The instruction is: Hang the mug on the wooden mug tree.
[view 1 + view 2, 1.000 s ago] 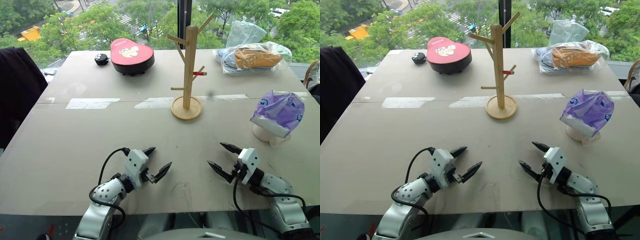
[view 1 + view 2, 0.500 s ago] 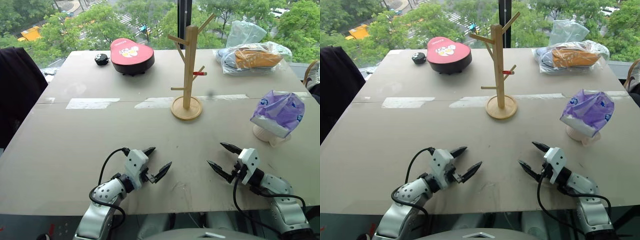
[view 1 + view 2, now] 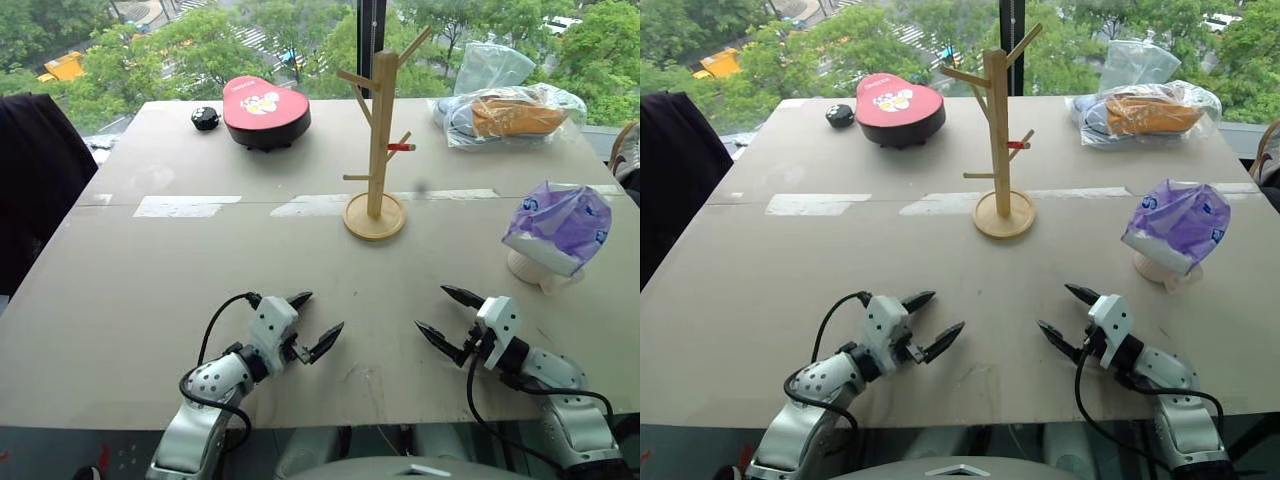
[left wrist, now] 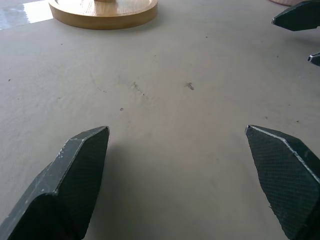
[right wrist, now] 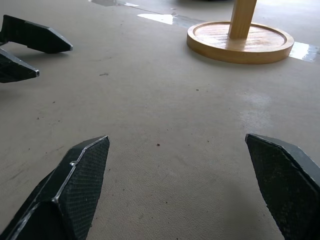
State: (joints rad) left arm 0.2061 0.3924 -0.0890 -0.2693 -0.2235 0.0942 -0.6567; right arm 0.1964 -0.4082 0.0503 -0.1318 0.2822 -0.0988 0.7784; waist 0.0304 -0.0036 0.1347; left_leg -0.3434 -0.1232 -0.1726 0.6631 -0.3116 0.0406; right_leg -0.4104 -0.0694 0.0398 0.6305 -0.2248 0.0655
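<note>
Bench [image 3: 150, 290]: nothing has shifted over the last second, so the task is not yet begun; both claws rest low at its near edge, left claw [image 3: 312, 328] and right claw [image 3: 445, 320] each spread wide and empty. Wooden mug tree [image 3: 378, 130] stands ahead of and between the claws, all pegs bare. The mug [image 3: 530, 268] sits ahead of and outboard of the right claw, mostly covered by a purple-and-white bag [image 3: 560, 222]; its contents can't be seen.

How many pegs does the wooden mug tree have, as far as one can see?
6 on the wooden mug tree: three toward the robot's left, three toward its right, including the red-tipped peg. The post may hide others.
</note>
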